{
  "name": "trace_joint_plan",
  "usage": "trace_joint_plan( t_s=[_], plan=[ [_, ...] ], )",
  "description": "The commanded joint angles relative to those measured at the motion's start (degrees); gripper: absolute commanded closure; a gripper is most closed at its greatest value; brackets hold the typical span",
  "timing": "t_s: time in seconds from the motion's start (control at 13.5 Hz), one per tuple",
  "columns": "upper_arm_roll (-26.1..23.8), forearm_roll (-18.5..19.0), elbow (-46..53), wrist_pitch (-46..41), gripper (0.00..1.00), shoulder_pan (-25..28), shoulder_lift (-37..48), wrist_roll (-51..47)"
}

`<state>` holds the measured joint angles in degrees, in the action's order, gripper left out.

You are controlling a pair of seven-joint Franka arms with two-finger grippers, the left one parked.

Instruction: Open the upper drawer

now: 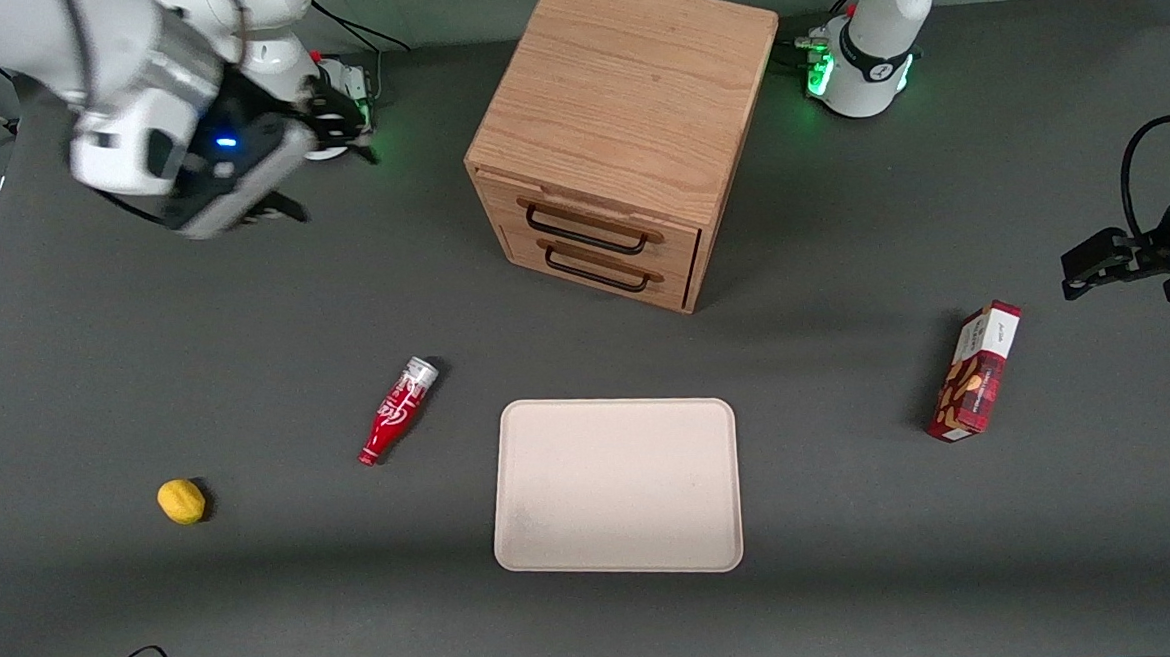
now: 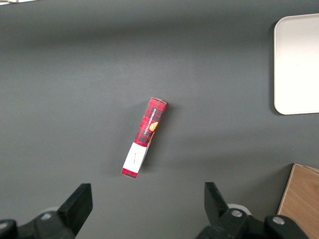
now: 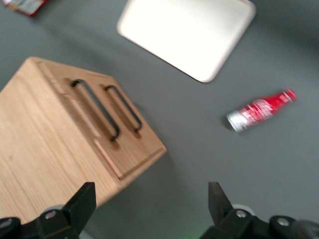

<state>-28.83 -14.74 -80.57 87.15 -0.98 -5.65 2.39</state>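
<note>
The boxy oak cabinet (image 1: 624,116) stands at the back middle of the table. Its upper drawer (image 1: 590,223) is shut, with a thin black bar handle (image 1: 585,230); the lower drawer (image 1: 597,268) sits just under it. In the right wrist view the upper drawer's handle (image 3: 94,107) and the lower one (image 3: 124,109) both show. My right gripper (image 1: 283,199) hangs high above the table toward the working arm's end, well apart from the cabinet. Its fingers (image 3: 82,201) stand wide open with nothing between them.
A cream tray (image 1: 615,487) lies nearer the front camera than the cabinet. A red bottle (image 1: 397,410) lies on its side beside the tray, and a yellow lemon (image 1: 181,501) lies nearer the working arm's end. A red snack box (image 1: 975,372) stands toward the parked arm's end.
</note>
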Motion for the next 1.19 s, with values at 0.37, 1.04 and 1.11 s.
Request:
trace_joint_plan(
  t_s=[0.37, 1.04, 1.11],
  plan=[
    [-16.3, 9.3, 2.6, 10.7, 0.0, 2.0, -23.0, 3.2],
    [-21.4, 17.9, 0.9, 15.3, 0.0, 4.6, -33.1, 3.3],
    [-21.4, 18.0, 0.8, 15.4, 0.0, 4.8, -33.2, 3.3]
  ],
)
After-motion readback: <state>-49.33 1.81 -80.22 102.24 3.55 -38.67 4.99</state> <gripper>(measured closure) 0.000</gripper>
